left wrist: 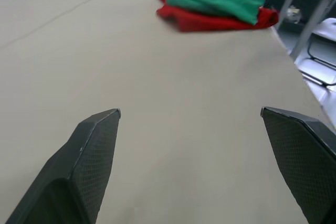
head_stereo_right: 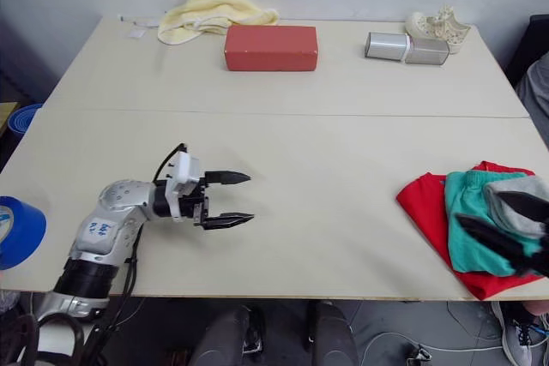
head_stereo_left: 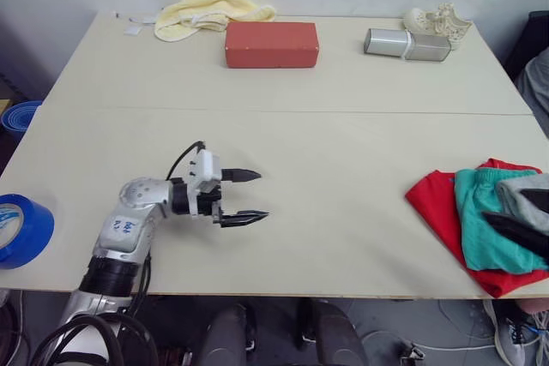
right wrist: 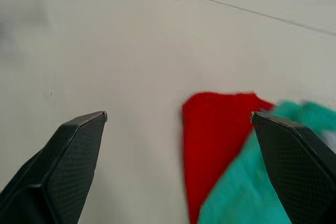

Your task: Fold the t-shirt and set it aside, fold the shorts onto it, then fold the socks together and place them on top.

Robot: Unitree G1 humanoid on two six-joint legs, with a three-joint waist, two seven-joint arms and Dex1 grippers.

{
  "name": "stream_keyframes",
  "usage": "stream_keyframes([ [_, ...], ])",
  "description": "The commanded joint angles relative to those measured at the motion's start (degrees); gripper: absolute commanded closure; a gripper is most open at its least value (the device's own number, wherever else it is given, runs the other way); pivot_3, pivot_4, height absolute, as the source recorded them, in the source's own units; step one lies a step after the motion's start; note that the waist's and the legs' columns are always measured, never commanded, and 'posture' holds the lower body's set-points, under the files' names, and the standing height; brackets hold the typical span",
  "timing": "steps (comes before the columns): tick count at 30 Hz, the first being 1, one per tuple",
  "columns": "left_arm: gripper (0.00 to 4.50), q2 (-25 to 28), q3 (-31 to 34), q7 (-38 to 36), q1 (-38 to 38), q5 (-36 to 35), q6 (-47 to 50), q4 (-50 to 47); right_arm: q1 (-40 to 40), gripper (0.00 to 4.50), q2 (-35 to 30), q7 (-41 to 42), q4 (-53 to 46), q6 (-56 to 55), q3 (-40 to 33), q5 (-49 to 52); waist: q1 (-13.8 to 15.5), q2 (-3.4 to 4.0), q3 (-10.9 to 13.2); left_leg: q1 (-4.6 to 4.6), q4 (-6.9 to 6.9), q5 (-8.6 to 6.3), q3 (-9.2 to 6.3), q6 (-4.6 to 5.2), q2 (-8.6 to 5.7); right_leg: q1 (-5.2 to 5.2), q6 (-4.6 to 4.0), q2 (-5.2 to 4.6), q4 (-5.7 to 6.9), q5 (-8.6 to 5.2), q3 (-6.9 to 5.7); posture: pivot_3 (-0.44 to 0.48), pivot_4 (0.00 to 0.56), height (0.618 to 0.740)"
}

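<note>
Stack: t-shirt (head_stereo_left: pixel 433 203), shorts (head_stereo_left: pixel 480 216), socks (head_stereo_left: pixel 525 199) sitting piled at table (head_stereo_left: pixel 343 152) right edge.
Left gripper (head_stereo_left: pixel 249 197): hovering open, empty.
Right gripper (head_stereo_right: pixel 506 225): open above pile.
Risk: snagging fabric, dragging stack off edge.

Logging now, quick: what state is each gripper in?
Left gripper: open, holding nothing.
Right gripper: open, holding nothing.

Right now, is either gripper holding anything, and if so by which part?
Nothing is held. The left gripper is open over bare table. The right gripper is open above the stack of t-shirt, shorts and socks, with nothing between its fingers.
</note>
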Motion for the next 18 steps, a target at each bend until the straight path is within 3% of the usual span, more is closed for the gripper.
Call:
stream_keyframes([
  [1,0.0,1.39,3.88,4.79,3.27,1.66,-2.08,-4.66,-8.92,0.03,3.21,8.78,2.58,-18.36,17.52,-13.79,-0.08,0.0,0.0,0.03,0.01,-0.02,0.03,-0.02,0.0,0.04,0.04,0.0,0.09,-0.04,-0.01,0.0,0.15,0.74],
  [4,0.0,3.57,5.27,4.71,7.03,3.71,-6.22,-4.97,-17.37,0.03,5.92,13.58,10.12,-28.11,30.07,-22.95,0.09,0.0,0.02,0.02,0.05,-0.07,0.12,0.02,-0.09,0.06,0.1,-0.1,0.14,-0.08,-0.13,0.0,0.15,0.74],
  [8,0.0,5.73,6.95,5.74,11.84,5.9,-10.72,-4.94,-25.78,0.03,10.22,18.18,21.2,-39.05,39.93,-30.51,0.39,-0.01,0.09,0.03,0.33,-0.09,0.11,0.06,-0.09,0.13,0.03,-0.21,0.1,-0.12,-0.27,0.0,0.15,0.74],
  [18,0.0,7.38,8.79,10.01,16.23,8.51,-14.74,-5.1,-32.59,0.03,16.61,18.89,36.56,-54.78,45.66,-38.16,0.75,0.06,0.13,0.24,0.4,-0.04,-0.04,-0.33,0.0,0.11,-0.49,-0.44,0.58,0.16,-0.26,0.0,0.15,0.74],
])
